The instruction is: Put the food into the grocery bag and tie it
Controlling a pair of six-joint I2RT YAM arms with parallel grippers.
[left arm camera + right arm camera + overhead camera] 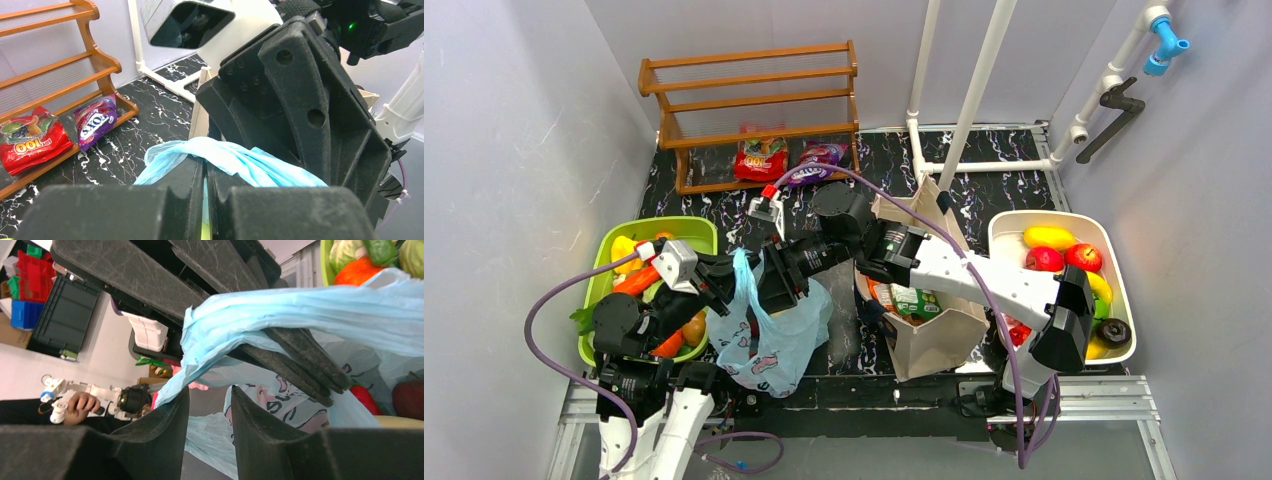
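Observation:
The light-blue grocery bag (769, 340) hangs above the dark mat from my left gripper. My left gripper (727, 285) is shut on one of its handles; in the left wrist view the thin blue plastic (235, 159) is pinched between the closed fingers (206, 167). My right gripper (780, 288) is open right at the bag's mouth. In the right wrist view its fingers (210, 395) stand apart, and the stretched handle (300, 310) drapes over the tip of one finger. A red piece (367, 399) and a dark red apple (407, 400) show inside the bag.
A green bin (606, 262) of vegetables stands at the left. A white bin (1009, 228) of fruit stands at the right. A beige tote (934, 335) holding packets stands in the middle. A wooden rack (754, 90) at the back holds a red packet (761, 155) and a purple packet (816, 160).

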